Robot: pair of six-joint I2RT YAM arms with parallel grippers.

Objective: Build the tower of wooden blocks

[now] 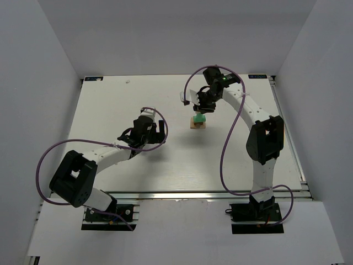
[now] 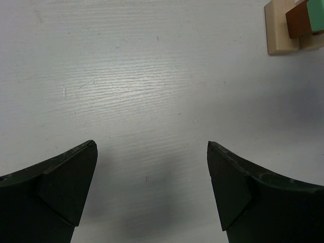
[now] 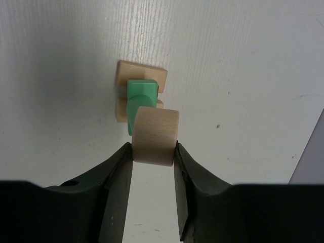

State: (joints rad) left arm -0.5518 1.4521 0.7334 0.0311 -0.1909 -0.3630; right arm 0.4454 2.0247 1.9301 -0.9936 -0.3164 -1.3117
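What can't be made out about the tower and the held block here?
Top external: wood block tower too small to count its blocks.
Left wrist: the frame corner cuts the tower; only a tan slab, brown block and part of the green block show.
Right wrist: the pale block in the right fingers covers part of the green block; whether they touch cannot be told.

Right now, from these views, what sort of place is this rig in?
Probably a lab test cell: a white table boxed in by plain white panels, the left arm and right arm bolted to a metal rail at its near edge, and a small wood block tower as workpiece.
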